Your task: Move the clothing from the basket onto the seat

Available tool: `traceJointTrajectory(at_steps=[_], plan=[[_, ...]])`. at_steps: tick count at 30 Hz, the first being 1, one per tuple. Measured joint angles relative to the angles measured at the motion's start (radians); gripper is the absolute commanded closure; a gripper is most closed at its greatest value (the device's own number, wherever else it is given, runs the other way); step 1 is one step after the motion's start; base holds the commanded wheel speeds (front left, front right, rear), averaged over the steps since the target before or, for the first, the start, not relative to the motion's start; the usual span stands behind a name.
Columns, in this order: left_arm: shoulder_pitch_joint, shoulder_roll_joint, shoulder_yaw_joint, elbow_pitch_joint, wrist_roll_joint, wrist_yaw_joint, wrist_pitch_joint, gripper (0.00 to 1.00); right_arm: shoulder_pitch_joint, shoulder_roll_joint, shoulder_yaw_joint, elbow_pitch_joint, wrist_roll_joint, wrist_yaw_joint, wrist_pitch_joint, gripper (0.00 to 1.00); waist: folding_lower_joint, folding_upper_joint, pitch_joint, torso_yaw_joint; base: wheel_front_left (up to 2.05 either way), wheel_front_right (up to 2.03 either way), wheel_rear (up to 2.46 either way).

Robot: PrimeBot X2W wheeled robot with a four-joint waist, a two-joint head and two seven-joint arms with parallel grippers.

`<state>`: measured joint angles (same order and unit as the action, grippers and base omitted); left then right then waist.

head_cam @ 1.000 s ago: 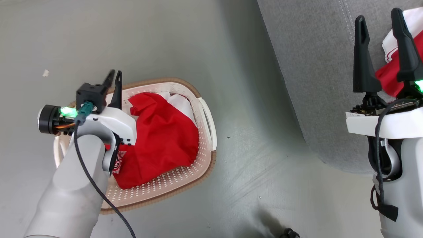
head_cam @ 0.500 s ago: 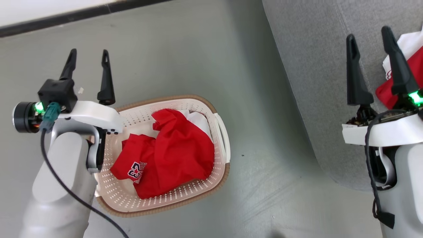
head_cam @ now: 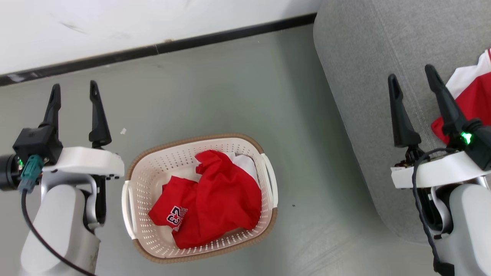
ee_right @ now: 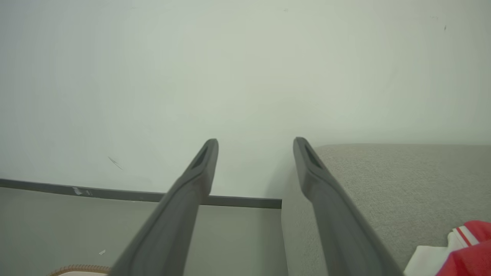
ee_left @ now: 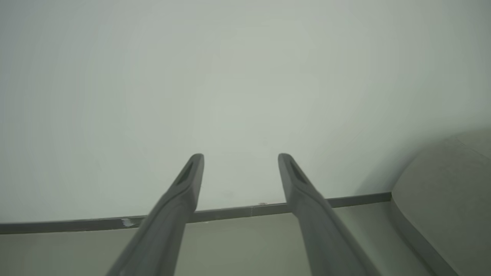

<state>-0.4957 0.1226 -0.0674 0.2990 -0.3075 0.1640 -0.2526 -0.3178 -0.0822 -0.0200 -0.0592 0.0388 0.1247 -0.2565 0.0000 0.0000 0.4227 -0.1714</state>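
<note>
The cream basket (head_cam: 132,199) with a brown rim stands on the floor, holding crumpled red clothing (head_cam: 218,197) with a white part and dark print. More red and white clothing (head_cam: 473,96) lies on the grey seat (head_cam: 368,57) at the right edge, also seen as clothing (ee_right: 466,249) in the right wrist view. My left gripper (head_cam: 74,90) is open and empty, raised to the left of the basket, fingers (ee_left: 184,188) pointing at the wall. My right gripper (head_cam: 412,74) is open and empty above the seat (ee_right: 402,180), beside the garment there.
A white wall (head_cam: 115,23) with a dark baseboard (head_cam: 191,40) runs along the back. Grey floor (head_cam: 307,172) lies between basket and seat. A small white scrap (head_cam: 123,131) lies on the floor near the left gripper. The basket's rim (ee_right: 80,269) peeks into the right wrist view.
The head camera has tilted up, bringing wall and baseboard into view. My left gripper, shut over the basket a second ago, has opened and moved up and left, clear of the basket.
</note>
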Motion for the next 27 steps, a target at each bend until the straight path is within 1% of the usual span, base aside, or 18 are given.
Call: traceJointTrajectory(at_steps=[7, 15, 27], plan=[[0.098, -0.001, 0.046, -0.059, 0.000, 0.010, 0.000, 0.00, 0.048, -0.001, 0.004, 0.036, -0.010, 0.000, 0.000, 0.00, 0.0000, 0.0000, -0.070, 0.020, 0.00, 0.00, 0.00], [0.211, -0.006, 0.067, -0.089, 0.000, 0.010, 0.000, 0.00, 0.114, -0.001, 0.011, 0.087, -0.021, 0.000, 0.000, 0.00, 0.0000, 0.0000, -0.152, 0.040, 0.00, 0.00, 0.00], [0.353, -0.026, 0.057, -0.103, 0.001, 0.010, 0.000, 0.00, 0.196, 0.002, 0.036, 0.108, -0.023, 0.000, 0.002, 0.00, 0.0000, 0.0000, -0.260, 0.064, 0.00, 0.00, 0.00]])
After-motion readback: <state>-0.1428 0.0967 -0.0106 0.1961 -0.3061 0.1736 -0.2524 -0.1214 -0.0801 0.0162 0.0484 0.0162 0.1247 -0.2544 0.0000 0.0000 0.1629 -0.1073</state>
